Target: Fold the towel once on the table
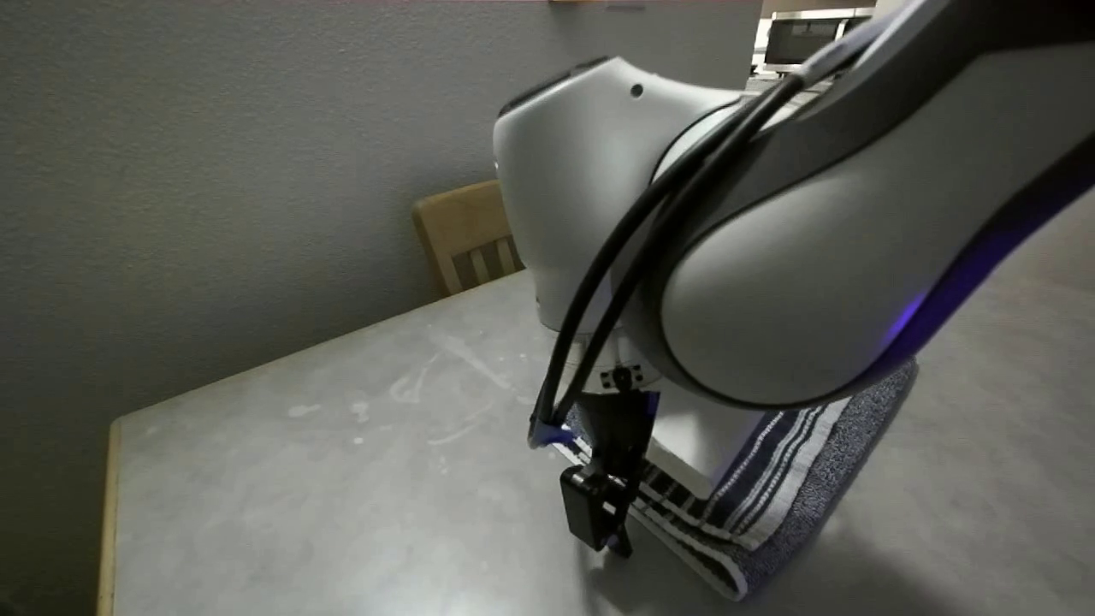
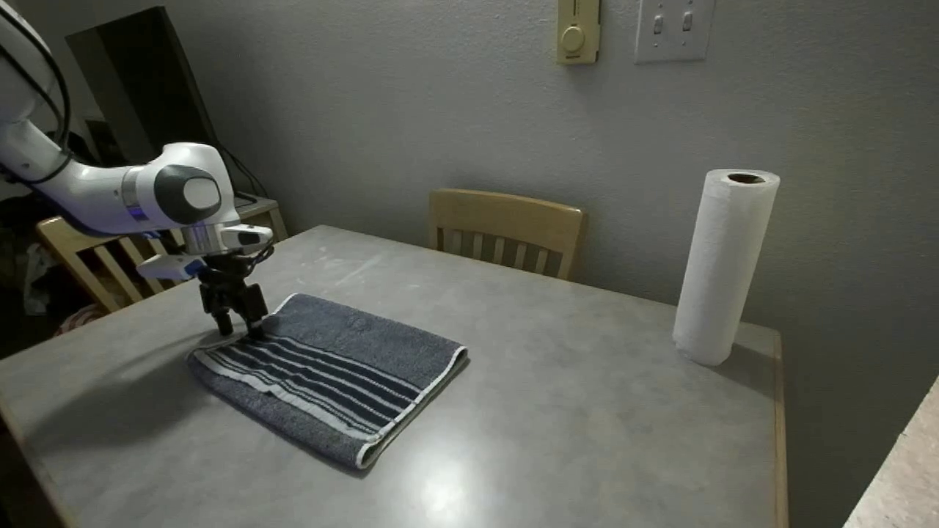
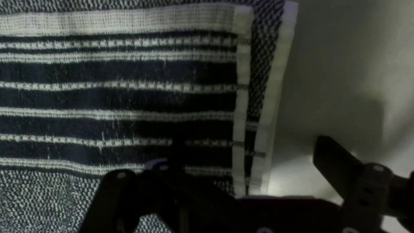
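Observation:
The grey-blue towel with navy and whitish stripes lies flat on the light grey table [image 2: 572, 411] and shows in both exterior views [image 1: 825, 458] [image 2: 367, 337]. It lies doubled, with its layers' white hems side by side in the wrist view, where the towel [image 3: 113, 100] fills the left. My gripper [image 2: 240, 331] points down at the towel's edge. In the wrist view the gripper [image 3: 249, 140] is open. One finger is over the stripes and the other is over bare table beyond the hem. Whether the fingertips touch cloth or table I cannot tell. The arm hides part of the towel in an exterior view [image 1: 612, 505].
A white paper towel roll [image 2: 726, 268] stands upright near the table's far right corner. A wooden chair [image 2: 506, 220] is against the wall side, and another chair [image 2: 95, 257] is behind the arm. A dark screen [image 2: 139, 88] stands at the back left.

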Robot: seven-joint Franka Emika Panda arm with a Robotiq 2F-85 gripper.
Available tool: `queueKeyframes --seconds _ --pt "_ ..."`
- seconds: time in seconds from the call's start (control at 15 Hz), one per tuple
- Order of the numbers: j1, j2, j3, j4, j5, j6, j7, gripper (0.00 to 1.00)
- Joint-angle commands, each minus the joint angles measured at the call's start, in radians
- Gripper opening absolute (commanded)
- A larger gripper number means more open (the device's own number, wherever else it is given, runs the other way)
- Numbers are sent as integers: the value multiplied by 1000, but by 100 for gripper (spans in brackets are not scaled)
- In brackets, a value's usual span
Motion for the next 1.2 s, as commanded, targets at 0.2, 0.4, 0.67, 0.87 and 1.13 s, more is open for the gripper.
queueKeyframes --seconds 0.2,0.4,0.67,0.87,1.13 --pt "26 43 -22 91 -15 -131 -18 100" --pt "32 47 -24 104 -19 -178 -11 100" --pt "41 47 -26 101 -22 -232 1 100" --pt "49 52 -28 108 -29 -283 8 100" --pt "69 64 -41 133 -59 -355 38 100"
